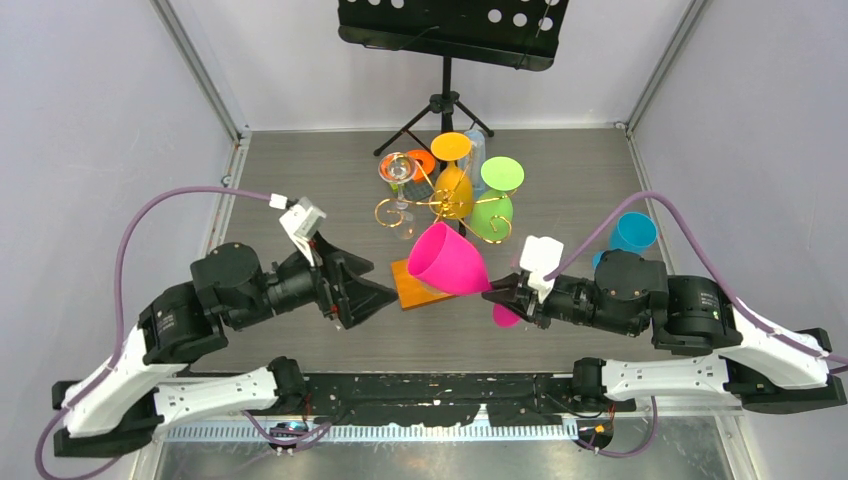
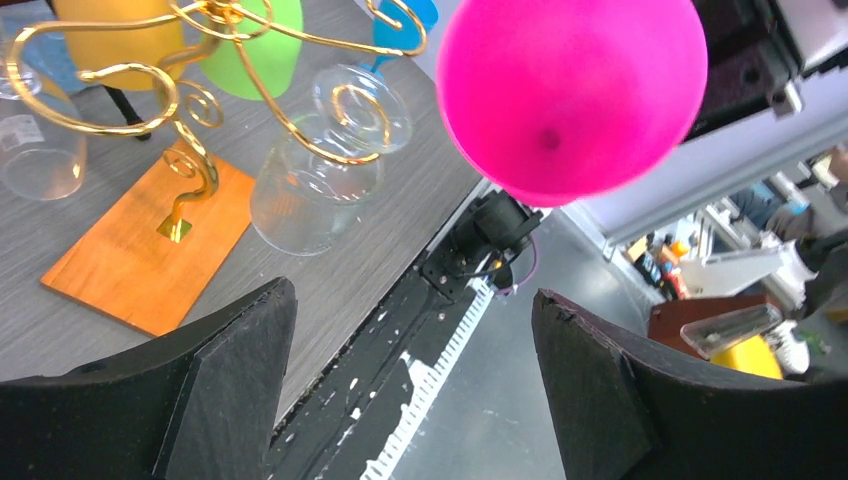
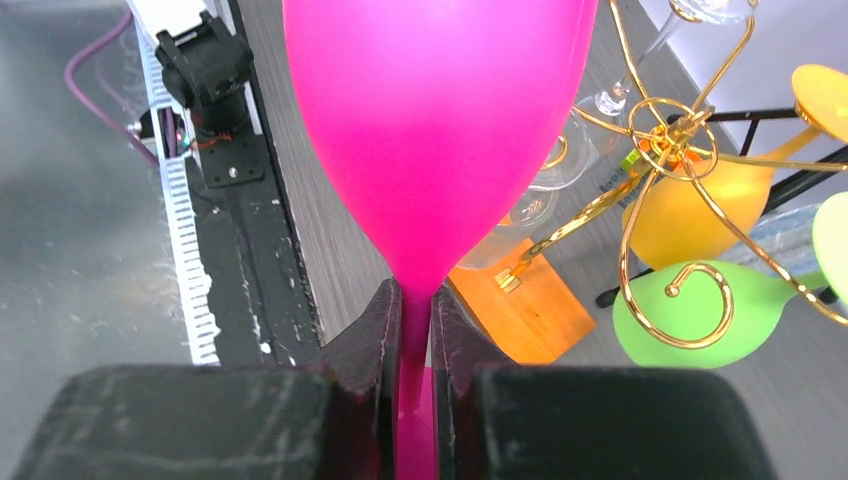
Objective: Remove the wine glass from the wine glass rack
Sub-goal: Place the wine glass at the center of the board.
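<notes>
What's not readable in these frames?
Top view: wine glass rack base mostly under the pink glass.
Top view: pink glass foot largely hidden by right gripper.
Left wrist: rack top cut by upper edge.
Top view: music stand cut by top edge.

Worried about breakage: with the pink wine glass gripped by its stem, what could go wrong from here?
1. The right gripper pinches the opaque pink wine glass only at its thin stem, the bowl tilted sideways; it could pivot or slip.
2. The bowl hangs near the open left gripper and the gold wire rack, whose curled arms hold other glasses; a swing could knock them.
</notes>
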Action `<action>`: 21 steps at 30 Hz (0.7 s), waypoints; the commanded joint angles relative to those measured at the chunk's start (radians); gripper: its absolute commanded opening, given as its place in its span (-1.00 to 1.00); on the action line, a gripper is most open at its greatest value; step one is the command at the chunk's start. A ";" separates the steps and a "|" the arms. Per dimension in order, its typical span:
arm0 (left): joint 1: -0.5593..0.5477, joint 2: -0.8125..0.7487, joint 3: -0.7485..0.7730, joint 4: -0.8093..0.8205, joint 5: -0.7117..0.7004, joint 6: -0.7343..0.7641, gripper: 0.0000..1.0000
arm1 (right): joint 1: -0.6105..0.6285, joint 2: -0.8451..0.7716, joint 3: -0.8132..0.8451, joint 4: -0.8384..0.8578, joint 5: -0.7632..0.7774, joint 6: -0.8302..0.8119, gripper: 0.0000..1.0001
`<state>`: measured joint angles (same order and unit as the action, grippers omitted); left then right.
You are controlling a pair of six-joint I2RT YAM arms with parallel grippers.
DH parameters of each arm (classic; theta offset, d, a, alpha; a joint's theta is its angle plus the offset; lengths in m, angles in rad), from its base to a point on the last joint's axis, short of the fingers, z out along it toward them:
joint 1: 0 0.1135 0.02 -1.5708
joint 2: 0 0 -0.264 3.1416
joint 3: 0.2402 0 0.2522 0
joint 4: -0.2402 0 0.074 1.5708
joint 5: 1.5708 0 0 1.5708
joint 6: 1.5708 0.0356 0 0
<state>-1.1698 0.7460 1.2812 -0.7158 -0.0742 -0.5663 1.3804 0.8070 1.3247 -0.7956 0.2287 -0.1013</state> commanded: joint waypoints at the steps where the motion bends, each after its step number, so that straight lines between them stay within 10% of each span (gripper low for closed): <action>1: 0.127 -0.033 0.005 0.031 0.162 -0.082 0.70 | 0.005 0.005 0.013 0.001 -0.053 -0.160 -0.89; 21: 0.381 -0.050 -0.054 -0.047 0.408 -0.237 0.60 | 0.010 0.149 0.069 0.063 -0.153 -0.332 -0.89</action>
<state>-0.8143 0.6952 1.2442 -0.7609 0.2508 -0.7750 1.3804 0.9535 1.3346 -0.8162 0.0967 -0.3996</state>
